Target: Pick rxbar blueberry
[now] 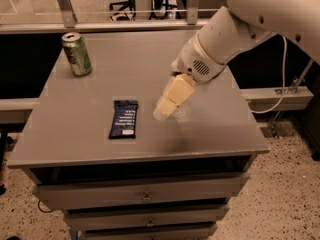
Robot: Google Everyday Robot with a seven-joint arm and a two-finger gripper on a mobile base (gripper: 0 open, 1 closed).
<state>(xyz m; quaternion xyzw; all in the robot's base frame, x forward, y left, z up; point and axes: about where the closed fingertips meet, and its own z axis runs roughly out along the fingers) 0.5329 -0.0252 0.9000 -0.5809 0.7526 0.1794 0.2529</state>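
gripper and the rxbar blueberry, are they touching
Apart. The camera view shows the gripper to the right of the rxbar blueberry, with a strip of bare tabletop between them.

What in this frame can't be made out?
1. Camera view: wrapper text on the rxbar blueberry is too small to read.
2. Camera view: the back right of the table is hidden by the arm.
3. Camera view: the gripper, just right of the bar, may or may not touch the table.

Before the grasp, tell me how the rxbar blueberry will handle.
The rxbar blueberry lies flat on the table, so it likely slides rather than rolls. Small and thin, it is probably light. The gripper hovers close beside it.
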